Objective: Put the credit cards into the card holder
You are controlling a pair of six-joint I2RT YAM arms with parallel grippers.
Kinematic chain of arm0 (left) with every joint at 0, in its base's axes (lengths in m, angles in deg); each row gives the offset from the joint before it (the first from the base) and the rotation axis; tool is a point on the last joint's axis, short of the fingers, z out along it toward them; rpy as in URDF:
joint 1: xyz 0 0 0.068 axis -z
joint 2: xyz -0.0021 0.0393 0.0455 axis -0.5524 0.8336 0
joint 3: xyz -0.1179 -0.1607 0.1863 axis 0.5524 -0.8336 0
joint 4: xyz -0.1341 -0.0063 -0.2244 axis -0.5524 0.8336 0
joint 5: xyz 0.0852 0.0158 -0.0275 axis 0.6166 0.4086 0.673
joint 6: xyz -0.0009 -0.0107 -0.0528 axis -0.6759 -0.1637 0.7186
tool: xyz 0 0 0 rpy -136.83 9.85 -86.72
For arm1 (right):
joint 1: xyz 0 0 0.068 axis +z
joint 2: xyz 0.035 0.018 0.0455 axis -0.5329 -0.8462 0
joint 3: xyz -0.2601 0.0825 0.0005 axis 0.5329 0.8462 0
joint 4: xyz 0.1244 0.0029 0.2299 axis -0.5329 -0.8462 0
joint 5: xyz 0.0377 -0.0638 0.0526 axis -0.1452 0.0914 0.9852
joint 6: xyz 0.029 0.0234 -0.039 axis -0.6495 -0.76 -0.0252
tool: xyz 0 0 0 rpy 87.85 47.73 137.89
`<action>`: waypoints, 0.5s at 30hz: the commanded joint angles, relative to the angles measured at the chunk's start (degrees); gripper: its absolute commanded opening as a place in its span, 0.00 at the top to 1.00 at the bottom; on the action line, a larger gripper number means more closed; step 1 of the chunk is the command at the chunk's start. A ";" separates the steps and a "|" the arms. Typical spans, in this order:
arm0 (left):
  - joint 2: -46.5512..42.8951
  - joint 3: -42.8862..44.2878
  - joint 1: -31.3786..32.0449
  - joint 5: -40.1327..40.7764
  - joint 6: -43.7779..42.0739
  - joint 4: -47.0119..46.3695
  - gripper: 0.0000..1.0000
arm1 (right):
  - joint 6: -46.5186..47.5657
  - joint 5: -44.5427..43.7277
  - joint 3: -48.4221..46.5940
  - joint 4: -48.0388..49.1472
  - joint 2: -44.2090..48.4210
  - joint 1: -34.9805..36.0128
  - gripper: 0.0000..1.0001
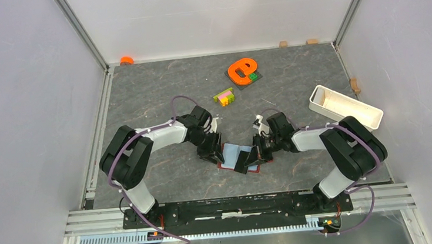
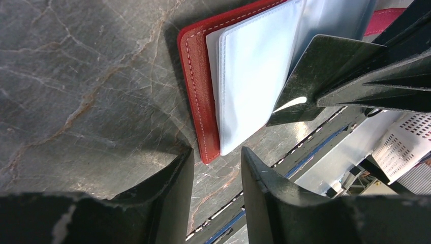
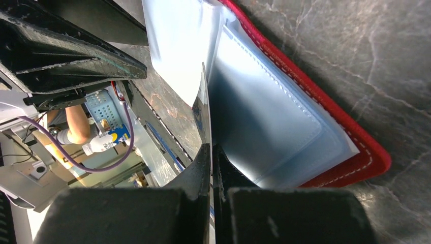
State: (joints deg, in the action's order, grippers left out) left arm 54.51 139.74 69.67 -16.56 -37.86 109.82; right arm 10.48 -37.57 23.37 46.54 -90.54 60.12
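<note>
The card holder (image 1: 229, 153) lies open on the table between my grippers, dark red outside (image 2: 195, 76) with light-blue sleeves inside (image 3: 269, 117). My right gripper (image 1: 256, 152) is shut on a thin flat credit card (image 1: 245, 159). The card looks dark here and is held at a slant over the holder's middle. It shows edge-on between my right fingers (image 3: 206, 101) and as a dark plate in the left wrist view (image 2: 315, 71). My left gripper (image 1: 212, 152) is open and empty, its fingertips straddling the holder's corner (image 2: 217, 157). No other cards are in view.
A white oblong tray (image 1: 345, 108) sits at the right. An orange "e" shape (image 1: 241, 69) and multicoloured toy bricks (image 1: 224, 96) lie behind the holder. An orange piece (image 1: 127, 60) and small wooden blocks (image 1: 311, 41) lie by the back wall.
</note>
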 commanded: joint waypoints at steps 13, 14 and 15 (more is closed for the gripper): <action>3.46 2.57 0.51 6.35 -2.10 3.17 0.66 | 2.36 -3.81 -3.57 -1.91 -2.59 -1.70 1.00; 3.44 2.66 0.51 6.89 -2.30 3.35 0.66 | 2.58 -3.90 -3.49 -1.92 -2.47 -1.87 1.00; 3.50 2.75 0.51 7.20 -2.40 3.49 0.66 | 2.75 -3.94 -3.40 -2.21 -2.55 -2.08 1.00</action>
State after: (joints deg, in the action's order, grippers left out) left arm 56.24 141.56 69.71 -14.51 -37.93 112.31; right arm 10.94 -36.94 21.38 45.63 -92.45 59.23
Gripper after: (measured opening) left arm 0.343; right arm 0.009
